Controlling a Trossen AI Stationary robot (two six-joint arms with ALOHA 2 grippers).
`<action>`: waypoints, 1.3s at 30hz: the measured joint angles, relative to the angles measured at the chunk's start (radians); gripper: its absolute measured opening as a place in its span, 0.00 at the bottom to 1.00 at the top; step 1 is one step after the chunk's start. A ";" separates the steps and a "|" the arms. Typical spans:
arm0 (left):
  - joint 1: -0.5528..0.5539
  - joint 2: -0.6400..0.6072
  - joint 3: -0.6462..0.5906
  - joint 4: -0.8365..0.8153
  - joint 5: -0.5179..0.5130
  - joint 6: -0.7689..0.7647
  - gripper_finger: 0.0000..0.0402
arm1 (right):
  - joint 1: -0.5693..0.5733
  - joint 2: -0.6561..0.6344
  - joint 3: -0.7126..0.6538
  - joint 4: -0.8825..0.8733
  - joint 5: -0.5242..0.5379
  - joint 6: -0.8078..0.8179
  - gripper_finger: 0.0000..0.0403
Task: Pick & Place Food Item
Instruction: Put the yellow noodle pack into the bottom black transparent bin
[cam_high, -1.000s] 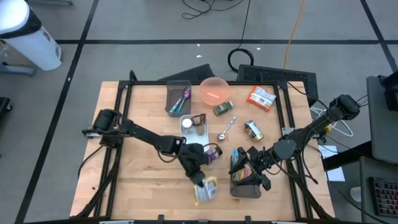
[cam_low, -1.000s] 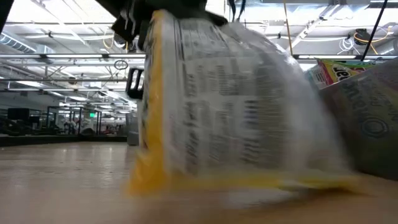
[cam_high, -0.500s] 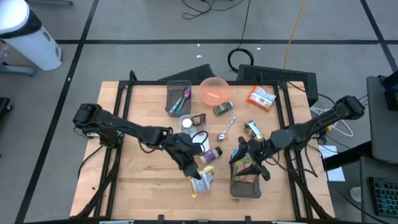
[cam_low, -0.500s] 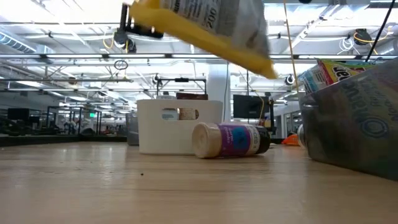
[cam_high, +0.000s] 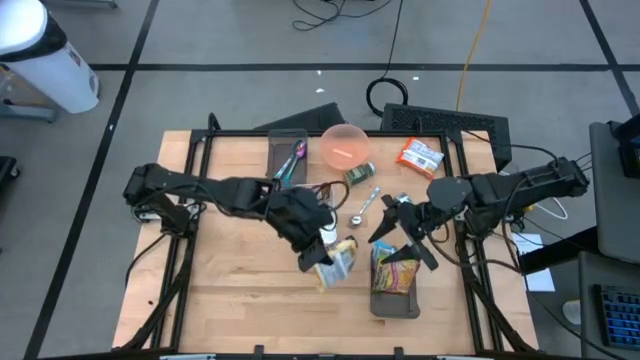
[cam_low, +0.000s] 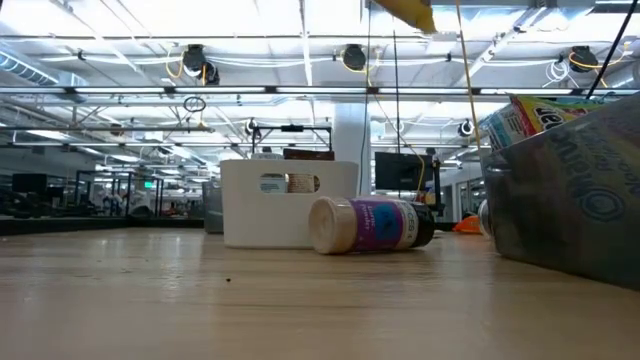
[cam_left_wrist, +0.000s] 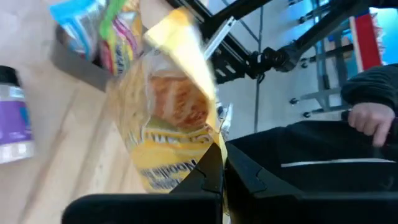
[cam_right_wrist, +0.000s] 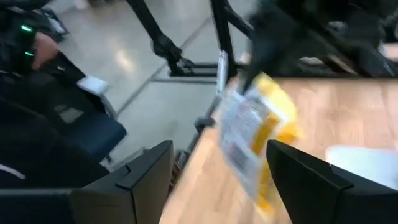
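Note:
A yellow noodle bag (cam_high: 340, 268) with a clear front hangs in the air over the table's near middle, with my left gripper (cam_high: 322, 262) shut on it. The low view shows only its yellow corner (cam_low: 405, 10) at the top of the picture. My right gripper (cam_high: 400, 225) stands open and holds nothing, raised above the far end of a grey bin (cam_high: 395, 300) that holds colourful snack packs (cam_high: 392, 272). Its wrist view looks between its own fingers (cam_right_wrist: 224, 186) at the bag (cam_right_wrist: 252, 134). My left gripper pinches the bag's yellow edge (cam_left_wrist: 214, 146) between its two shut fingers (cam_left_wrist: 208, 174). The fingers slant down from the table's left side. The bag (cam_left_wrist: 165, 112) sticks out beyond the fingertips, tilted and lifted clear of the table.
A purple-labelled bottle (cam_low: 372, 224) lies on its side next to a white container (cam_low: 290, 203). Farther back are a pink bowl (cam_high: 345, 145), a grey tray of utensils (cam_high: 288, 158), two cans (cam_high: 358, 175), a spoon (cam_high: 365, 205) and an orange pack (cam_high: 420, 157). A person (cam_left_wrist: 367, 118) sits beyond the table.
My left gripper has risen and gone a little toward the far edge, turning as it went, with the noodle bag; the bag stood on the table and now hangs clear, high above it. My right gripper has risen from the bin and drawn toward the far edge, still open.

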 joint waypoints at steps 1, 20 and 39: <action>0.006 0.000 0.019 -0.029 0.000 0.011 0.00 | -0.005 0.008 0.013 0.012 -0.012 -0.012 0.62; 0.019 0.001 0.072 -0.106 0.022 -0.006 0.00 | -0.088 0.246 0.208 -0.015 -0.141 -0.142 0.62; -0.008 0.001 0.072 -0.096 -0.076 0.060 0.00 | -0.161 0.352 0.236 0.041 -0.249 -0.085 0.62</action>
